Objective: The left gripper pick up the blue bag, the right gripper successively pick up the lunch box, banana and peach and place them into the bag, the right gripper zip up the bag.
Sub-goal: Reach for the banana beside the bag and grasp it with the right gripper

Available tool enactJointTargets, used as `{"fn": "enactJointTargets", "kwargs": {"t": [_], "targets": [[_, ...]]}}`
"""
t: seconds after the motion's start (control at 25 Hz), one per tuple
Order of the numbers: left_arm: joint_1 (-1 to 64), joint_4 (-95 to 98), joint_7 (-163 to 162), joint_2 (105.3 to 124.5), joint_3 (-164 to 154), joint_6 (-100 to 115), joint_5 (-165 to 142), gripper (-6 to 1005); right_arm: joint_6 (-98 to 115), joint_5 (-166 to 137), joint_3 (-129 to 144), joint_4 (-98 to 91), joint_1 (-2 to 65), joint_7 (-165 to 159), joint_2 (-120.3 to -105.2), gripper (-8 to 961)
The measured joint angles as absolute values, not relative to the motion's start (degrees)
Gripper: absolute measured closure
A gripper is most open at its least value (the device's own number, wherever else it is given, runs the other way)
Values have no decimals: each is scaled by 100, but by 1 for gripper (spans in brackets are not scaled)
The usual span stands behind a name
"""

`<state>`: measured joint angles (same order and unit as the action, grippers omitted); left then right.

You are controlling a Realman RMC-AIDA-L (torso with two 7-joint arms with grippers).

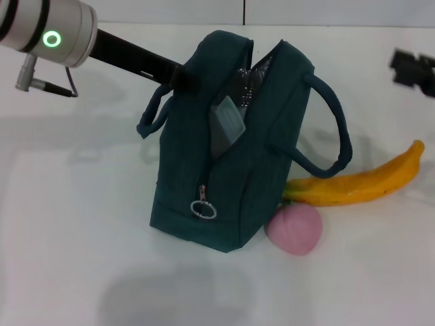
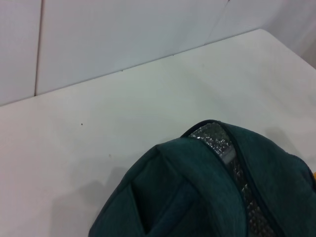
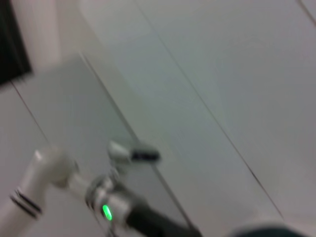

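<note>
Head view: your left end effector (image 1: pixel 185 76) is reaching in from the upper left and meeting the blue bag (image 1: pixel 234 146) at its upper left edge, beside one rope handle; its fingers are hidden against the fabric, so you cannot tell whether they are clenched or released. The bag is standing upright on the white counter (image 1: pixel 75 224), its top gaping open with silver lining showing, and the lunch box (image 1: pixel 225 124) is sitting tilted inside the opening. The zipper's ring pull (image 1: pixel 203 209) is hanging low on the near face. The banana (image 1: pixel 360 181) is lying on the counter just right of the bag, and the peach (image 1: pixel 295 228) is resting against the bag's lower right corner. Your right end effector (image 1: pixel 413 70) is hovering at the far right edge, well apart from everything, its grip unreadable.
</note>
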<state>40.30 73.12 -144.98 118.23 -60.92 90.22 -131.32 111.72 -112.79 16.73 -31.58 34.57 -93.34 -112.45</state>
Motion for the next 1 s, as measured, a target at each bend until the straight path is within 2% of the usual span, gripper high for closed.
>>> {"fn": "enactJointTargets", "kwargs": {"t": [0.12, 0.32, 0.48, 0.76, 1.0], "targets": [[3998, 7307, -14477, 11830, -6091, 9016, -13132, 963, 11219, -11288, 2157, -4320, 3142, -10046, -11223, 275], [3992, 7300, -14466, 11864, -6091, 8966, -13131, 963, 11130, -11647, 3126, -7386, 2362, -10900, -11537, 274], [3988, 7251, -14466, 11881, -6091, 8923, -13122, 963, 11014, -11941, 4109, -9118, 2028, -11380, -11561, 274], [4070, 7103, -14475, 11892, -6083, 8863, -13124, 963, 10951, -13452, 5273, -10569, 2304, -11973, -11553, 274], [4070, 7094, -14487, 11893, -6081, 8810, -13119, 963, 10997, -13442, 5421, -9966, 3013, -12004, -11513, 274]]}}
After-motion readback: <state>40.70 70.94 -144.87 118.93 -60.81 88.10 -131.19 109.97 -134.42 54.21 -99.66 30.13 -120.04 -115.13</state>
